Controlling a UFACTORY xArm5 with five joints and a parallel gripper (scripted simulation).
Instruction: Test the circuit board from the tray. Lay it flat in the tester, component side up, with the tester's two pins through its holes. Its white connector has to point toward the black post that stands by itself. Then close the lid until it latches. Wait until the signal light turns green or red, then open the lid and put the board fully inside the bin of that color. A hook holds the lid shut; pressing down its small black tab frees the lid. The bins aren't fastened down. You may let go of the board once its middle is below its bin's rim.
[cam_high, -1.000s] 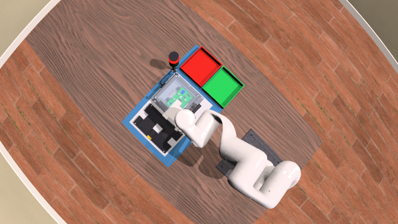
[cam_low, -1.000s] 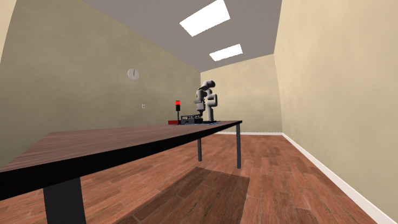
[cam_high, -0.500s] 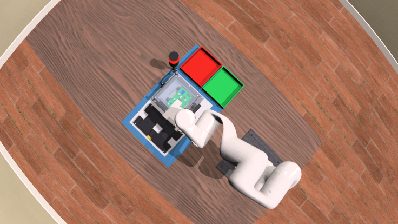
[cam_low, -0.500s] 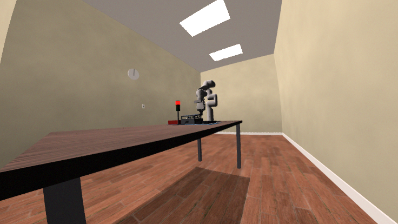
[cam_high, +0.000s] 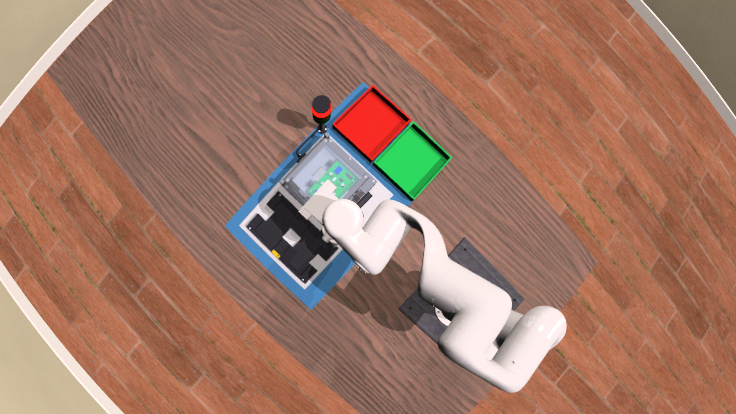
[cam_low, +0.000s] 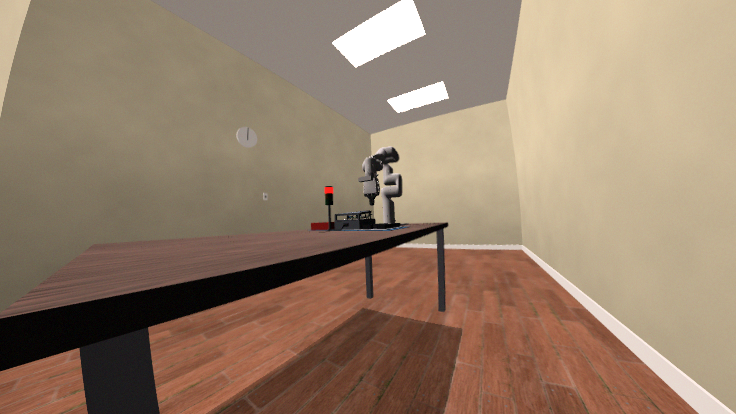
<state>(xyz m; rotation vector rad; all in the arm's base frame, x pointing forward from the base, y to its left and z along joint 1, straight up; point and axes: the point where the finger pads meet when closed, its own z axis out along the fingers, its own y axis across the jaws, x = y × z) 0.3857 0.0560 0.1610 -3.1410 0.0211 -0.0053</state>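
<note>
The green circuit board (cam_high: 333,181) lies in the grey tester (cam_high: 329,177) under its see-through lid, which is down over it. The signal light (cam_high: 321,109) on its black post glows red; it also shows in the side view (cam_low: 328,191). My gripper (cam_low: 368,201) is shut and empty, pointing down a little above the tester (cam_low: 353,220). In the top view the white wrist (cam_high: 343,218) hides the fingers; it hangs over the tester's edge nearest the tray. The black tray (cam_high: 290,239) holds no board.
The red bin (cam_high: 371,122) and the green bin (cam_high: 412,160) stand side by side next to the tester, both empty. All sit on a blue mat (cam_high: 313,205). The arm's base (cam_high: 463,288) is on a dark plate to the right.
</note>
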